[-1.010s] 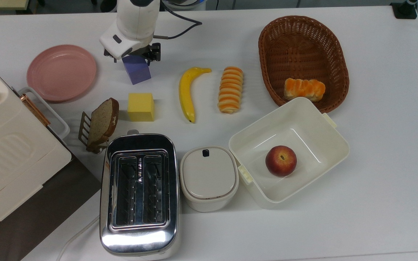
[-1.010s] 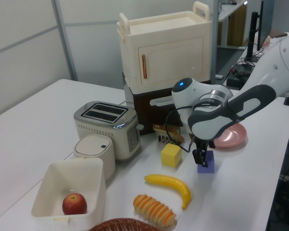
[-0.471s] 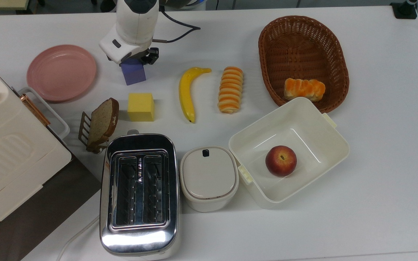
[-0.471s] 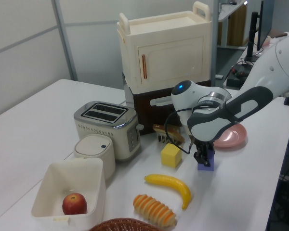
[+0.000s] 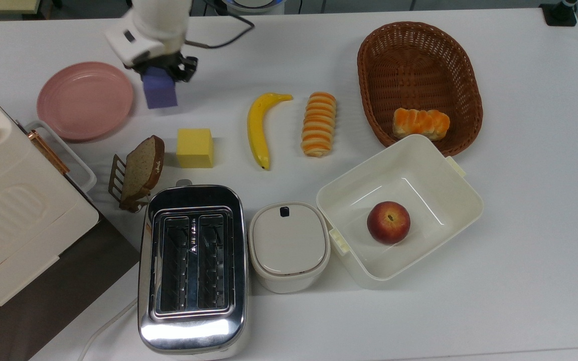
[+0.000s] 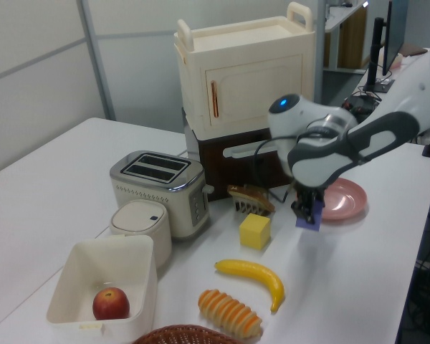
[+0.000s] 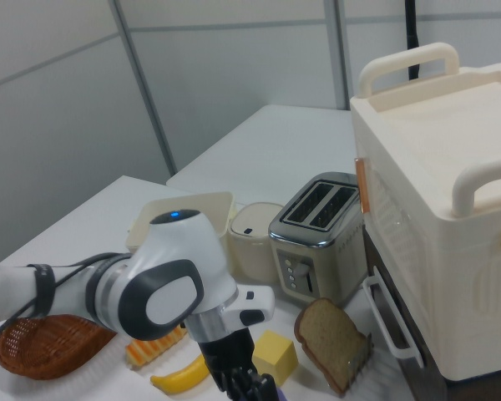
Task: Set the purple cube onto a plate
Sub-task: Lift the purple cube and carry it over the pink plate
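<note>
My gripper (image 5: 161, 76) is shut on the purple cube (image 5: 160, 94) and holds it off the table, just to the right of the pink plate (image 5: 85, 100) in the top view. The left view shows the purple cube (image 6: 309, 214) hanging from the gripper (image 6: 308, 208) in front of the pink plate (image 6: 342, 200), with a faint shadow on the table below. In the right view the gripper (image 7: 244, 386) points down at the bottom edge, and a corner of the purple cube (image 7: 268, 388) shows beside it. Nothing lies on the plate.
A yellow cube (image 5: 195, 147), a bread slice in a rack (image 5: 141, 169), a banana (image 5: 260, 128) and a striped roll (image 5: 318, 123) lie near the cube. The toaster (image 5: 192, 265), a lidded pot (image 5: 289, 245), an open box (image 5: 462, 200) with an apple, a basket (image 5: 419, 65) and a cream cabinet (image 5: 8, 215) stand around.
The gripper has lifted the purple cube off the table and carried it towards the top view's left, closer to the pink plate.
</note>
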Motion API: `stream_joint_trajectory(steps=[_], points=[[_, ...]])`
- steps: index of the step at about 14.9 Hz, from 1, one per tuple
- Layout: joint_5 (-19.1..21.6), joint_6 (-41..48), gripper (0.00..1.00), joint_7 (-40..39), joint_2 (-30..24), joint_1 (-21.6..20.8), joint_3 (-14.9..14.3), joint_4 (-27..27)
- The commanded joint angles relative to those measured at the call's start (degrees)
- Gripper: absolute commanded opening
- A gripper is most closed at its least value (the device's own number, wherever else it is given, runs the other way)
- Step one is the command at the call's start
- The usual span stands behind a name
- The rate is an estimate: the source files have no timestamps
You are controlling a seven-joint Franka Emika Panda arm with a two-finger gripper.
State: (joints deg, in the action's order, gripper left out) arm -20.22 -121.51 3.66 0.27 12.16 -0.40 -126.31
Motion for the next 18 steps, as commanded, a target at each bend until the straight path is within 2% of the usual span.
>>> stream_joint_trajectory(steps=[1,5,8,11,13,18], points=[[0.61,0.49,0.1,1.52,-4.83,3.38,-0.3,-1.57],[1.67,-0.48,0.1,1.52,-3.96,9.71,-0.74,-0.25],[1.76,-5.29,0.1,1.0,-1.77,12.62,-3.28,0.54],[1.76,-8.47,0.1,1.08,2.18,12.89,-5.48,3.26],[1.76,-9.88,0.1,1.17,6.04,13.24,-5.66,6.41],[1.67,-11.03,0.11,0.73,8.25,13.15,-5.4,6.69]])
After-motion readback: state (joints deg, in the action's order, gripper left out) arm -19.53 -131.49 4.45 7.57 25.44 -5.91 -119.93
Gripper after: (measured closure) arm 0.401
